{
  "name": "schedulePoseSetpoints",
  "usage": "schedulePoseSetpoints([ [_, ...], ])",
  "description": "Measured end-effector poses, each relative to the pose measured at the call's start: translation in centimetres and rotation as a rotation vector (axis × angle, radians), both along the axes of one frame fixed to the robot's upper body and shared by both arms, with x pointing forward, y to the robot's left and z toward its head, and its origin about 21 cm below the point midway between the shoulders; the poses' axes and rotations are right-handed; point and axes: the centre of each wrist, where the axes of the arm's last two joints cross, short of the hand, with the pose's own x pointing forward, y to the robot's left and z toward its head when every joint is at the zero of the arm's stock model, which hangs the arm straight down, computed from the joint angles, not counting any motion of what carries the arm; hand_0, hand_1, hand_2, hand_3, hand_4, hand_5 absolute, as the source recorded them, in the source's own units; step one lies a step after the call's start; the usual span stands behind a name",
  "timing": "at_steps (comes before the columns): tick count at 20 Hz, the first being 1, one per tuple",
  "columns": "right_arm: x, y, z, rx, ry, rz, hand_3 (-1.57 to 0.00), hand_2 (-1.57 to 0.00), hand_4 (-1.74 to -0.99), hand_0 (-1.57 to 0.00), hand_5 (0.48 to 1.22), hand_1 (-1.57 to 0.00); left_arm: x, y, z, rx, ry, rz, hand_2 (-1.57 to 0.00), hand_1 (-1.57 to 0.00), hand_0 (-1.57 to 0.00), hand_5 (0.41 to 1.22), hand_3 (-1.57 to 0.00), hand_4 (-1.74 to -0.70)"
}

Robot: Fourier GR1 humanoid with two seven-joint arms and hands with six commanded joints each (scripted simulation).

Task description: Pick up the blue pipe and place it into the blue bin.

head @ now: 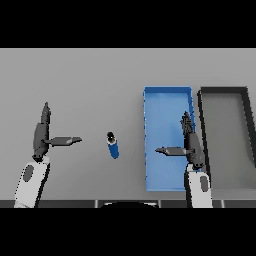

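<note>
Fingers [188, 125] of the right hand [192, 147] point straight away from the robot, relaxed and holding nothing, with the thumb stuck out sideways toward the left; this hand hangs over the right part of the blue bin [162, 107]. Left of that thumb, beyond the bin's left wall, the blue pipe [113, 145] lies on the grey bench [90, 75], a short piece with its dark end turned away from the robot, touching neither hand. Farther left, the left hand [41, 135] has its fingers straight too, gripping nothing, its thumb reaching right toward the pipe with a clear gap between them. Just to the right of the right hand's fingers, a dark-rimmed grey bin [225, 91] sits beside the blue bin.
</note>
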Motion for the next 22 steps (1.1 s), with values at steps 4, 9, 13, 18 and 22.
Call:
schedulePoseSetpoints([
  [4, 0.4, -0.3, 0.1, -0.001, 0.006, -0.002, 0.00, 0.00, -1.210, 0.00, 0.594, 0.00, 0.4, -0.3, 0.1, -0.001, -0.003, -0.002, 0.00, 0.00, 0.00, 0.594, 0.00, -0.97],
  [9, -0.4, -1.8, 1.1, -0.293, -0.107, 0.116, 0.00, 0.00, -1.195, 0.00, 0.588, 0.00, 0.3, 2.3, 1.1, 0.147, 0.009, -0.306, 0.00, 0.00, 0.00, 0.596, 0.00, -0.97],
  [13, -0.8, -1.8, 1.7, -0.361, -0.106, 0.152, 0.00, 0.00, -1.187, 0.00, 0.585, 0.00, 0.5, 2.7, 1.5, 0.174, 0.016, -0.399, 0.00, 0.00, 0.00, 0.593, 0.00, -0.97],
  [18, -0.8, -1.5, 2.2, -0.345, -0.113, 0.163, 0.00, 0.00, -1.200, 0.00, 0.580, 0.00, -1.3, 1.5, 2.0, 0.167, 0.010, -0.582, 0.00, 0.00, 0.00, 0.566, 0.00, -0.99],
  [22, -0.7, -1.4, 2.4, -0.321, -0.110, 0.167, 0.00, 0.00, -1.229, 0.00, 0.576, 0.00, -2.9, -1.3, 2.6, 0.214, 0.117, -0.708, 0.00, 0.00, 0.00, 0.496, 0.00, -1.03],
])
